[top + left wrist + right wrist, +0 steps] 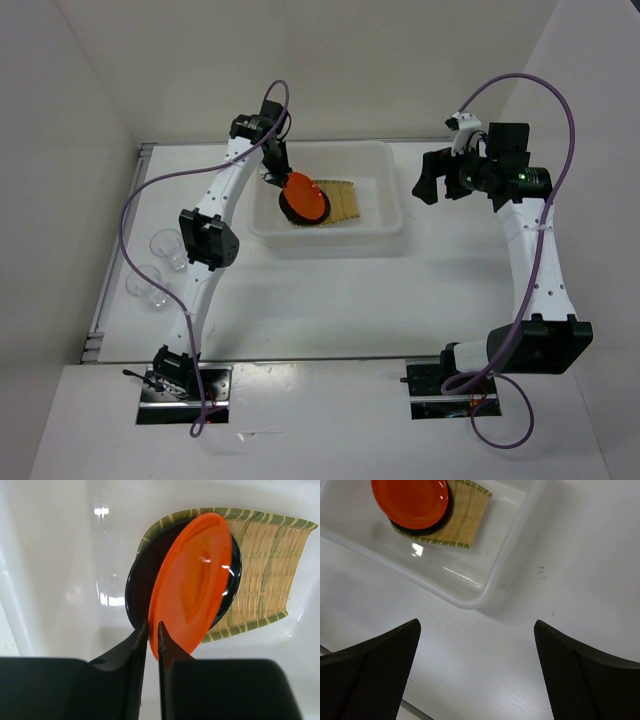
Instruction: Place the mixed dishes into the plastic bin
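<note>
The orange plate (305,196) is tilted inside the plastic bin (330,238), leaning over the black plate (139,585), which lies on the tan woven tray (346,203). My left gripper (152,630) is shut on the orange plate's (192,580) near rim, reaching down into the bin (50,555). My right gripper (477,625) is open and empty above the table, just right of the bin (470,602); it also shows in the top view (425,180). Two clear cups (168,245) (148,285) stand on the table at the far left.
White walls enclose the table on three sides. A metal rail (105,300) runs along the table's left edge beside the cups. Purple cables loop above both arms.
</note>
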### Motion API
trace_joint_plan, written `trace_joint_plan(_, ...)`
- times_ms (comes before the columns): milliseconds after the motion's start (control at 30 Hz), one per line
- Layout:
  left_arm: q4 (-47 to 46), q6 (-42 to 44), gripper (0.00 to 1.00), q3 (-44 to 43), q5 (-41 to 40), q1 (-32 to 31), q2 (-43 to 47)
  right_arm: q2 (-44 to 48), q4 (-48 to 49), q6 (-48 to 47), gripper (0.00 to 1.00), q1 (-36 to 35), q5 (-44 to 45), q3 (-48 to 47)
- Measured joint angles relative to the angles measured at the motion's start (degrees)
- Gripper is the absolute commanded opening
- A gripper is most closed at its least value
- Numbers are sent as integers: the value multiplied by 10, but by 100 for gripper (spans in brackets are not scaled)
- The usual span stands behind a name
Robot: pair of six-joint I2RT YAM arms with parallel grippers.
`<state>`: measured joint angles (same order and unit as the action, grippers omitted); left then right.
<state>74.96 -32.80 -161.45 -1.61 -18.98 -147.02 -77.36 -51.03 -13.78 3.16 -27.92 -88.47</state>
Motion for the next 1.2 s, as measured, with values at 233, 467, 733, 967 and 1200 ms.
trace_joint_plan(233,0,0,25,0,2,-2,0,0,0,0,99,0,-2,3)
trace_joint_plan(467,-1,0,37,5,-7,-5,0,0,0,0,99,0,-2,8)
trace_joint_plan(733,-4,17,53,42,-47,10,87,2,7,0,99,0,-13,25)
trace_joint_plan(967,-30,27,54,271,-122,46,353,5,19,3,99,0,-33,75)
trace_joint_plan(1200,-87,56,54,607,-119,157,542,5,31,4,99,0,-49,84)
